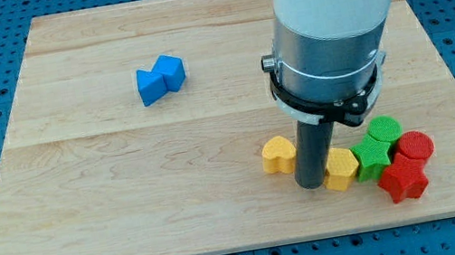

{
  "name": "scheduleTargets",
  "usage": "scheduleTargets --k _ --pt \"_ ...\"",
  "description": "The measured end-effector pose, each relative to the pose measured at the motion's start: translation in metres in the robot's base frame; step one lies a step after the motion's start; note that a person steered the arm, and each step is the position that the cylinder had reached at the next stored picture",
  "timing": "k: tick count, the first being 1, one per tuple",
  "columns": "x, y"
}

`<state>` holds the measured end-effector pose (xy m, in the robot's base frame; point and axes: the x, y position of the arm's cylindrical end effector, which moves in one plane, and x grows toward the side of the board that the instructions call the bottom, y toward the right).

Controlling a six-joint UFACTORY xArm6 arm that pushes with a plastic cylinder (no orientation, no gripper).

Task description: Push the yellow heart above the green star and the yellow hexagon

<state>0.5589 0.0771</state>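
Nearest the view's bottom, the red star [403,180] lies beside the yellow hexagon [340,169] and the green star [371,157]. My tip [312,185], a bare rod holding nothing, stands between the hexagon and the yellow heart [278,154], touching both, it seems. The heart is left of the cluster, so the push seems in progress; next, I judge, it must go up and right. Farther are the green cylinder [384,130], red cylinder [415,147] and two blue blocks [160,79].

Blocks on board, eight in all:
- yellow: 2, yellow heart [277,153], yellow hexagon [340,168]
- green: 2, green star [371,158], green cylinder [384,130]
- red: 2, red cylinder [415,147], red star [404,181]
- blue: 2, blue cube, blue triangle
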Motion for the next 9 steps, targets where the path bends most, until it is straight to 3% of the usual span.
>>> scheduleTargets --k 3,4,5,6,8,9 --pt "0.0 0.009" --pt "0.019 -0.007" --pt "0.022 -0.061" --pt "0.005 -0.09" --pt "-0.052 -0.064" --pt "-0.059 -0.058"
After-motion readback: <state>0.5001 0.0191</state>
